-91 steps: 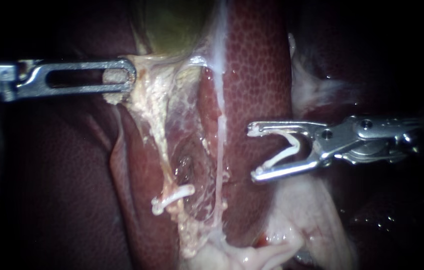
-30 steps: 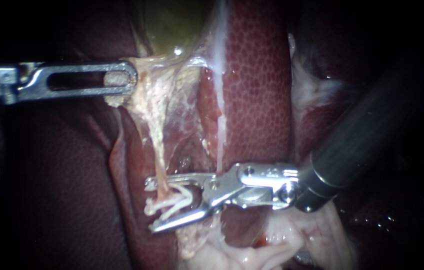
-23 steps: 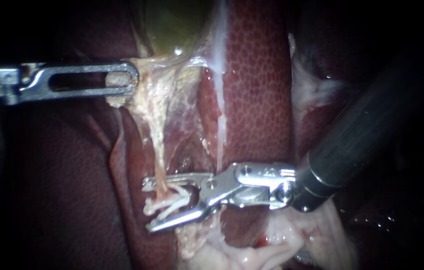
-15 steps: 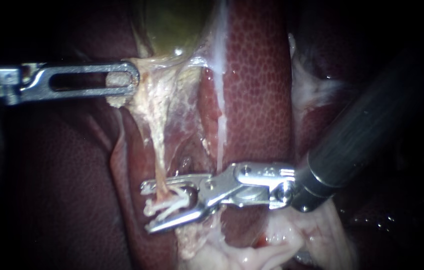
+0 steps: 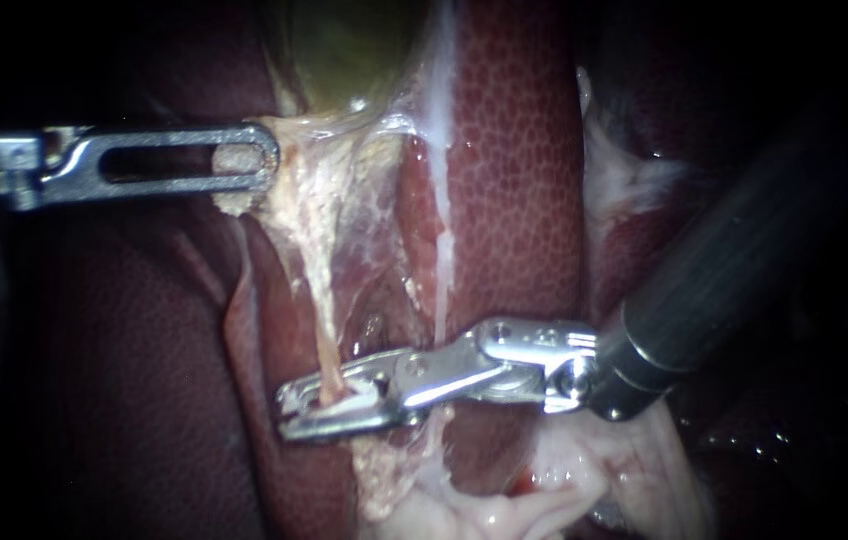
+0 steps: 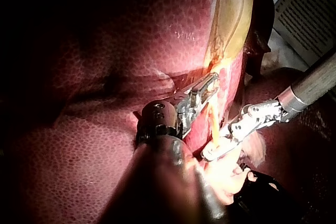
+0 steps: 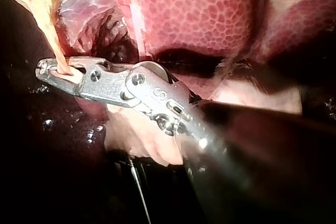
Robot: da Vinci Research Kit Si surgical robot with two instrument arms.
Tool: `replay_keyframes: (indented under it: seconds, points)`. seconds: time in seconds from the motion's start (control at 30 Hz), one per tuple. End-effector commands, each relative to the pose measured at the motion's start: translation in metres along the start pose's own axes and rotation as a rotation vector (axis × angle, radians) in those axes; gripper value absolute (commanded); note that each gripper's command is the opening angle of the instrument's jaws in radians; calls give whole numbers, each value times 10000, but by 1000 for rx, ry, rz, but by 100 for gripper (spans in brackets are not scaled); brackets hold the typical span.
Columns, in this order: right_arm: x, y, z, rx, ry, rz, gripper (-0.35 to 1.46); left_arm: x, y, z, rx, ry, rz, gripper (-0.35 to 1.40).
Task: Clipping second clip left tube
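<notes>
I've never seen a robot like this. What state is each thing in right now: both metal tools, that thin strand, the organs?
Left instrument: jaws shut on pale tissue beneath the gallbladder.
Right instrument: jaws shut on the left tube.
Left tube: stretched taut, pinched between the right instrument's jaws.
Gallbladder: greenish, intact as far as shows.
Liver: wet, exposed.

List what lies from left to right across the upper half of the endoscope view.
Left instrument → pale tissue that it holds → thin white strand → liver → right instrument's dark shaft. Its tool, shut on the left tube, lies lower and is left out.
</notes>
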Motion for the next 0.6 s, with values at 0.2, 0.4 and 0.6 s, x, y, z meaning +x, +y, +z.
replay_keyframes:
  seconds: [0.2, 0.4, 0.6]
  points:
    - [1, 1, 0, 0, 0, -2, -35, 0, 0, 0, 0, 0, 0, -35]
    - [1, 1, 0, 0, 0, 4, -35, 0, 0, 0, 0, 0, 0, -35]
    - [1, 0, -1, 0, 0, 4, -35, 0, 0, 0, 0, 0, 0, -35]
